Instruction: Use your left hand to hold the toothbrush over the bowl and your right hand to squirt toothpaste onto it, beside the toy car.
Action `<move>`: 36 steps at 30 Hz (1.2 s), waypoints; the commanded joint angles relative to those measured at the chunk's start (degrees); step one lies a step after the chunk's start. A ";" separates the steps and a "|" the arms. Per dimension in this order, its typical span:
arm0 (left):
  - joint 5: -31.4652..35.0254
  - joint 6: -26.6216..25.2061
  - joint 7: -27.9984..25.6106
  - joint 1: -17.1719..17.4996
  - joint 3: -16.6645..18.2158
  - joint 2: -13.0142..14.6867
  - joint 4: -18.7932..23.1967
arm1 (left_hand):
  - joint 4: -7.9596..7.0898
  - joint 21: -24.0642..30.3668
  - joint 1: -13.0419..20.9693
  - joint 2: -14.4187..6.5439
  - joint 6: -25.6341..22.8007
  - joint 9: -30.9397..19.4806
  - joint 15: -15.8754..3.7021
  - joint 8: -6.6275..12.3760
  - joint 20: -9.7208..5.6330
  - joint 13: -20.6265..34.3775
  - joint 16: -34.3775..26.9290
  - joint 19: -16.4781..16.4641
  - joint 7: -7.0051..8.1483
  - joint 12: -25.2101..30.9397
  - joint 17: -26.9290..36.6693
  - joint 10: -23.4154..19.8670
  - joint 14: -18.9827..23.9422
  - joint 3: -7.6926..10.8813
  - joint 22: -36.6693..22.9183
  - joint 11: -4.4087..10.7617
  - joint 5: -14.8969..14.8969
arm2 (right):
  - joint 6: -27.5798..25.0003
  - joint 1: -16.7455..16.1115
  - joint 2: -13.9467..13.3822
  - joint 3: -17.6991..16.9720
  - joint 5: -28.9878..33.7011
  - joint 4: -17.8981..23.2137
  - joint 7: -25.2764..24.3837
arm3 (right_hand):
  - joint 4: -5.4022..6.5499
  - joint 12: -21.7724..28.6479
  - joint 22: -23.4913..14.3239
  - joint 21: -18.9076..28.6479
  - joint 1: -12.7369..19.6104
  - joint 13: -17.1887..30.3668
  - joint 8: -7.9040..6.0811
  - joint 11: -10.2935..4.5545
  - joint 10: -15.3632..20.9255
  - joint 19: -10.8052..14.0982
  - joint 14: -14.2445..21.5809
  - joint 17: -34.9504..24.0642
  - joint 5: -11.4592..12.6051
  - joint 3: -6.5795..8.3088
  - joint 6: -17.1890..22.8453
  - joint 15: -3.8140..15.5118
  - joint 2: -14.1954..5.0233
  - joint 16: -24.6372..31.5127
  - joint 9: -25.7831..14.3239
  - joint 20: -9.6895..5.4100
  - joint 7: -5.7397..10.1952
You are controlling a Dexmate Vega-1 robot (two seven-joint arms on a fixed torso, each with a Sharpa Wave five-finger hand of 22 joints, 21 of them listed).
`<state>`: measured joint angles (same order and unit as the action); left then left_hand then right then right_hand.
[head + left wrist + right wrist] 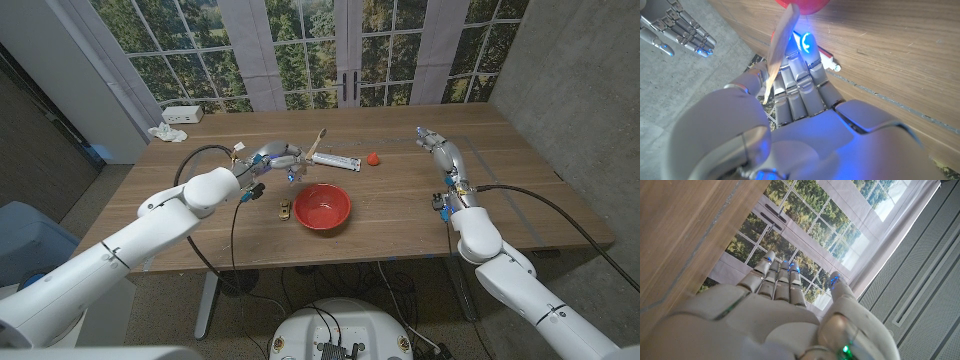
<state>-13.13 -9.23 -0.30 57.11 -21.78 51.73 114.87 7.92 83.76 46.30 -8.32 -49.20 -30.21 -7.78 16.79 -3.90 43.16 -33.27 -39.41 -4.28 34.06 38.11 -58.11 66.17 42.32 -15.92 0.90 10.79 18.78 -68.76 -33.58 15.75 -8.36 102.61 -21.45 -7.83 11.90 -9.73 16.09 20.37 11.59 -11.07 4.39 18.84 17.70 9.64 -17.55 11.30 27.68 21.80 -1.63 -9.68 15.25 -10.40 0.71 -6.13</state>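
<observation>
Wooden table (420, 200), bearing the items that follow. Red bowl (322, 206), near the table's middle, toward the front edge. Toy car (285, 209), small and yellowish, just beside the bowl on the robot's left. Toothbrush (309, 149), pale wooden handle, held by the left hand (272, 158); the fingers are closed round the lower handle, and the brush rises slanted up and away, its head end above the table behind the bowl rather than over it. In the left wrist view the handle (780, 45) crosses the curled fingers (800, 85) and runs up toward the bowl's red rim (802, 4). Toothpaste tube (335, 160), white, lying flat behind the bowl, its long axis running left to right, the near end just beside the left hand, the far end pointing toward a small red object (372, 158), identity too small to tell. Right hand (438, 146), well apart from the tube at the robot's right, fingers extended, holding nothing; the right wrist view shows the fingers (777, 277) straight and close together, thumb apart. Judgement: tube lies to the right hand's left, across open tabletop, broadside along its reach; the left hand is nearer but occupied.
</observation>
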 commanded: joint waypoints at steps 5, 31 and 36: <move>-6.87 2.92 -1.61 1.67 1.94 0.22 -2.44 | -1.18 1.29 1.73 -2.30 -2.56 -0.56 -5.12 -0.25 -8.07 0.30 0.34 0.54 0.50 -0.07 0.10 -11.20 5.81 2.60 0.68 10.74 0.24 | -5.01 4.56 -1.63 2.96 2.76 1.38 1.47 | -0.45 0.22 -0.23 -0.22 0.29 0.10 -0.27 0.00 0.65 0.48 0.61 -0.03 0.44 0.46 0.52 0.07 -0.22 -0.12 -0.18 0.16 0.29; -10.32 3.75 -1.77 0.88 1.95 0.54 -4.52 | -0.91 3.45 1.24 -2.32 -2.92 -1.02 -5.11 -1.07 -8.10 0.57 0.77 1.32 0.39 -0.62 0.25 -11.40 6.31 3.15 2.52 10.76 0.14 | -11.40 13.33 -2.77 9.10 5.65 -0.19 5.10 | -0.77 0.03 -0.25 -0.72 1.24 0.09 -0.15 -0.13 0.46 0.81 0.55 0.10 0.68 0.77 0.41 0.37 -0.05 -0.25 -0.19 0.17 0.38; -11.63 4.02 -2.12 1.74 2.65 0.60 -4.25 | -0.86 3.75 1.18 -2.31 -3.00 -1.15 -5.11 -1.17 -8.09 0.82 0.81 1.41 0.39 -0.55 0.34 -11.52 6.35 3.23 2.77 10.76 0.14 | -11.97 14.49 -2.86 10.03 6.50 -0.41 5.36 | -0.81 0.04 -0.25 -0.87 1.46 0.10 -0.13 -0.17 0.54 0.83 0.59 0.13 0.73 0.85 0.41 0.45 -0.07 -0.25 -0.19 0.11 0.46</move>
<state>-22.85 -5.54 -1.76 57.88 -19.99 52.04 110.46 8.41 87.10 46.16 -8.46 -49.70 -31.05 -7.47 15.67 -3.69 43.54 -32.49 -38.39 -4.65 33.40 38.13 -58.11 66.86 42.81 -13.10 0.90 10.56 8.42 -57.19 -36.15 23.65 -3.31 102.96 -17.09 -8.47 11.90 -9.73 15.52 21.51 11.58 -11.07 4.40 18.83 18.11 9.85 -17.28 11.73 28.32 22.00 -1.42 -9.74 15.01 -10.41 0.71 -5.92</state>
